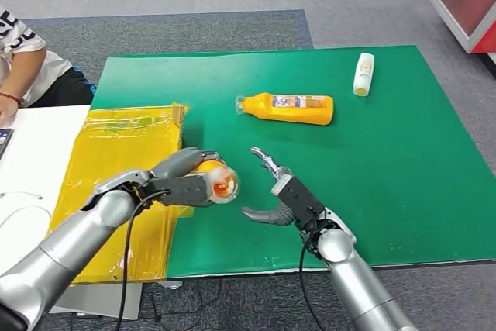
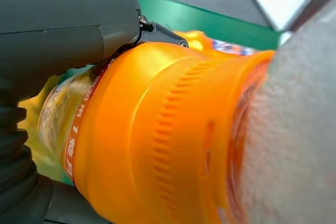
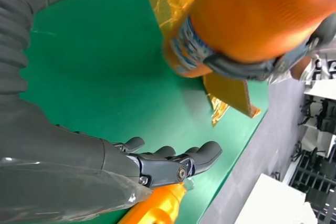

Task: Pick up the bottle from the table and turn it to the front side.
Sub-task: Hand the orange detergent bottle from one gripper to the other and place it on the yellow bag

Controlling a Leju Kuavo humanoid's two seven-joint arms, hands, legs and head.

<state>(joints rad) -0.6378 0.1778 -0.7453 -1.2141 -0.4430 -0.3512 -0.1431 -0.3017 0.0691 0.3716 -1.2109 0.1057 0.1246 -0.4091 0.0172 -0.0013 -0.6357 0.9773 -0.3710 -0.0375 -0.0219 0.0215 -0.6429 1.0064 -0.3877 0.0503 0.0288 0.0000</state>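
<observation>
My left hand [image 1: 181, 184] grips an orange bottle [image 1: 221, 182] and holds it above the table, its round end pointing toward my right hand. The same bottle [image 2: 158, 140] looms large in the left wrist view, and the right wrist view sees the held bottle [image 3: 253, 14] with dark fingers around it. My right hand [image 1: 280, 195] hovers open just to the right of the bottle, fingers spread, holding nothing. A second orange bottle [image 1: 289, 108] lies on its side farther back on the green mat [image 1: 409, 184].
A small white bottle [image 1: 363, 74] lies at the mat's far right. A yellow wrapped box [image 1: 117, 168] sits under my left arm. A person's arm [image 1: 18, 75] shows at the far left beside a white table [image 1: 29, 160].
</observation>
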